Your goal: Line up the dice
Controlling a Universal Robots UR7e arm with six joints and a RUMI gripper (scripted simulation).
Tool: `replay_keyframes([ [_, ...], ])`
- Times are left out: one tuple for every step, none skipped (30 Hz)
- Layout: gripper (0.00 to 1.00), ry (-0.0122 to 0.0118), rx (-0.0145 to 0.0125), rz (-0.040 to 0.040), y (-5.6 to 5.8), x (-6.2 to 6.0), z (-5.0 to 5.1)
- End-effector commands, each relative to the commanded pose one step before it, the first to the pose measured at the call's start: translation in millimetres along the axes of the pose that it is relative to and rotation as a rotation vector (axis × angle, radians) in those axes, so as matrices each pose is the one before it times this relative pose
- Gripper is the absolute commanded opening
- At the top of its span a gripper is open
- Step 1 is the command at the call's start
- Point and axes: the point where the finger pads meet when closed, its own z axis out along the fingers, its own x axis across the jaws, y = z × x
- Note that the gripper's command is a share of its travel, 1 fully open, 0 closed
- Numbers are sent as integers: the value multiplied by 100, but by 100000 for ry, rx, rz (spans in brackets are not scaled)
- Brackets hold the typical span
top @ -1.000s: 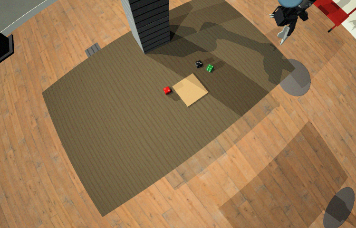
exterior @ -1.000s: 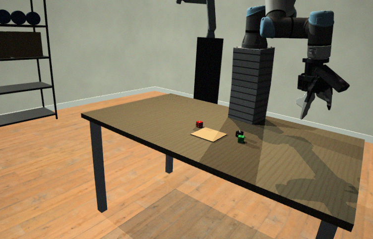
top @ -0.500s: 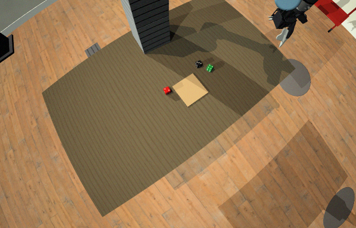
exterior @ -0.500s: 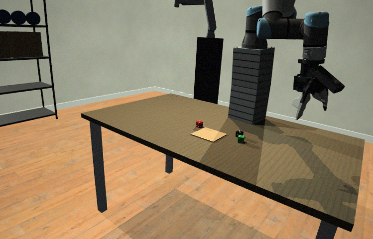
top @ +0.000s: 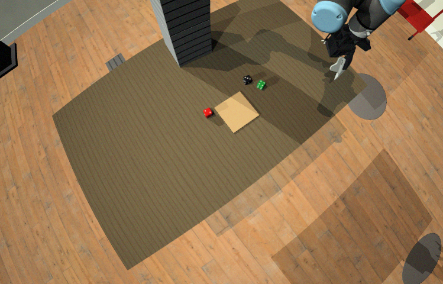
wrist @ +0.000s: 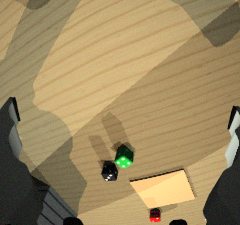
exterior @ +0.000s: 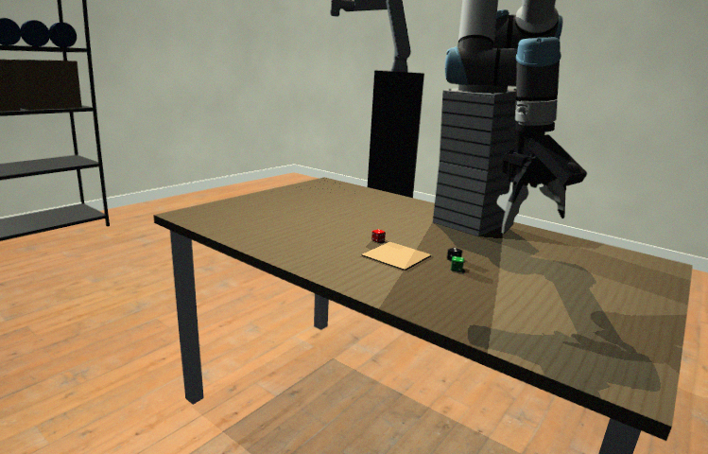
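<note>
Gripper (top: 340,65) (exterior: 531,211) (wrist: 125,103): spread wide – raised above the table (top: 139,140) (exterior: 301,224) (wrist: 165,90), fingers angled downward
Black die (top: 247,80) (exterior: 454,253) (wrist: 109,171) and green die (top: 261,84) (exterior: 457,263) (wrist: 124,157): side by side – off the mat (top: 236,112) (exterior: 396,255) (wrist: 164,188)
Red die (top: 207,112) (exterior: 378,235) (wrist: 155,215): just beside the mat's opposite edge
Long axis: dice are cubes, none evident

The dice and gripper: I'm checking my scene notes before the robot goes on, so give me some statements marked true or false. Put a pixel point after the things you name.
1. The red die (top: 207,112) (exterior: 378,235) (wrist: 155,215) lies on the mat (top: 236,114) (exterior: 396,255) (wrist: 170,190). False: it lies beside it.
2. The green die (top: 261,84) (exterior: 457,264) (wrist: 124,157) is nearer the black die (top: 247,80) (exterior: 454,253) (wrist: 110,171) than the red die is. True.
3. The gripper (top: 340,67) (exterior: 534,221) (wrist: 125,103) is shut on the black die. False: it is open and holds nothing.
4. All three dice are off the mat. True.
</note>
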Motion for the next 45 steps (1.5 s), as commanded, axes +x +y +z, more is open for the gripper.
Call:
replay_keyframes([
  [100, 1175, 997, 2315, 4202, 3880, 805],
  [100, 293, 112, 667, 1181, 912, 206],
  [100, 305, 107, 688, 1228, 904, 202],
  [100, 318, 101, 708, 1272, 892, 198],
  [100, 0, 0, 0, 0, 0, 0],
  [100, 0, 0, 0, 0, 0, 0],
  [100, 329, 94, 726, 1312, 874, 191],
  [100, 340, 86, 742, 1348, 852, 184],
  [100, 350, 77, 756, 1379, 825, 175],
  [100, 358, 67, 768, 1406, 793, 165],
  [100, 366, 56, 779, 1428, 759, 154],
  [100, 372, 45, 787, 1445, 721, 142],
  [100, 377, 33, 793, 1456, 680, 129],
  [100, 381, 20, 797, 1462, 638, 115],
  [100, 384, 8, 799, 1462, 594, 101],
  [100, 385, -5, 799, 1457, 549, 87],
  [100, 385, -17, 797, 1446, 503, 72],
  [100, 383, -30, 793, 1431, 458, 57],
  [100, 380, -42, 786, 1410, 413, 42],
  [100, 376, -54, 778, 1385, 369, 28],
  [100, 370, -65, 767, 1355, 327, 14],
  [100, 0, 0, 0, 0, 0, 0],
  [100, 0, 0, 0, 0, 0, 0],
  [100, 363, -75, 755, 1322, 286, 0],
  [100, 355, -85, 741, 1284, 247, -13],
  [100, 346, -94, 725, 1243, 211, -25],
  [100, 336, -101, 707, 1200, 177, -36],
  [100, 324, -108, 687, 1153, 145, -46],
  [100, 312, -114, 665, 1105, 117, -55],
  [100, 300, -118, 643, 1054, 91, -63],
  [100, 286, -121, 618, 1003, 68, -69],
  [100, 272, -123, 593, 950, 48, -75],
  [100, 258, -124, 566, 896, 30, -79],
  [100, 243, -124, 538, 842, 15, -82],
  [100, 228, -122, 509, 787, 2, -83],
  [100, 213, -120, 479, 733, -8, -84],
  [100, 198, -116, 448, 679, -16, -83],
  [100, 183, -111, 418, 626, -22, -82],
  [100, 0, 0, 0, 0, 0, 0],
  [100, 0, 0, 0, 0, 0, 0],
  [100, 168, -106, 386, 574, -27, -79],
  [100, 153, -100, 355, 522, -30, -76],
  [100, 139, -93, 323, 472, -31, -71],
  [100, 125, -86, 292, 423, -31, -67],
  [100, 111, -78, 261, 375, -31, -61],
])
